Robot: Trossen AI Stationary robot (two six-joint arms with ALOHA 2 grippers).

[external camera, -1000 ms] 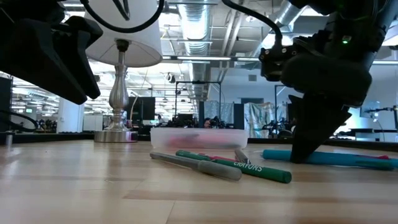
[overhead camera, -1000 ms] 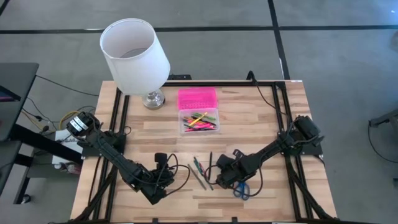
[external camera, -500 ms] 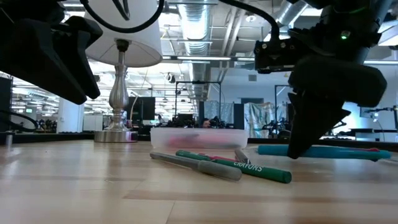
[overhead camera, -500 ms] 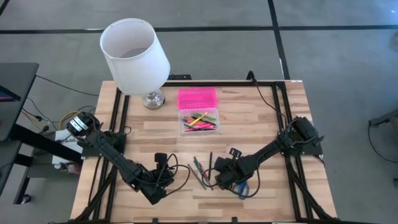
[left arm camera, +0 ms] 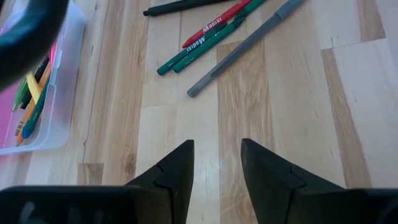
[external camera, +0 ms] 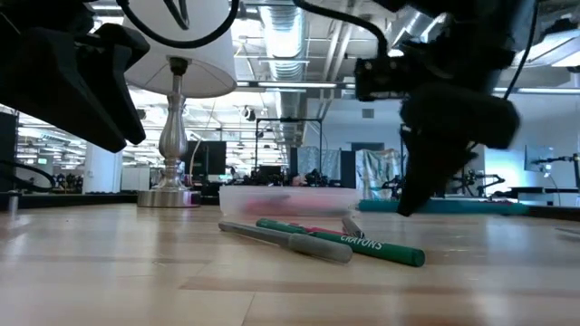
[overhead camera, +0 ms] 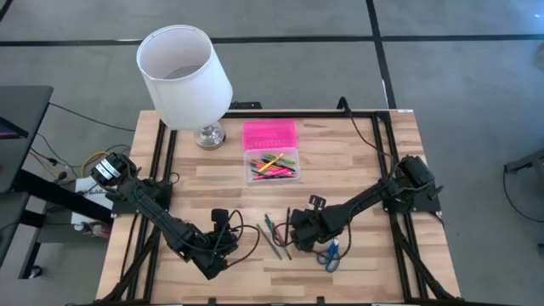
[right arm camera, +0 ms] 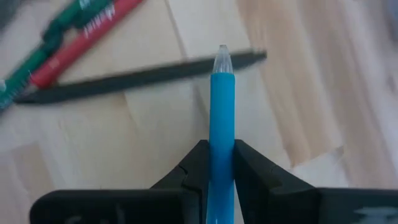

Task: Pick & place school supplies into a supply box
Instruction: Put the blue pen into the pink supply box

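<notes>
Right gripper (right arm camera: 216,163) clamped on blue pen (right arm camera: 222,130) above table (right arm camera: 149,130).

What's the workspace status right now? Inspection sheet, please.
Surface: wooden table, black frame rails on both sides.
Job's things: supply box open, pink lid laid back, several pens inside; loose pens on the table in front of it; blue pen in the right gripper; scissors flat on the table near the front edge.
Clutter: lamp at the back left corner.
Grippers: left gripper open, holding nothing, low over the table; right gripper shut on the blue pen, lifted off the table.
Cables: black leads along both arms, loose wires off the left edge.
Surroundings: open room with ceiling ducts.
</notes>
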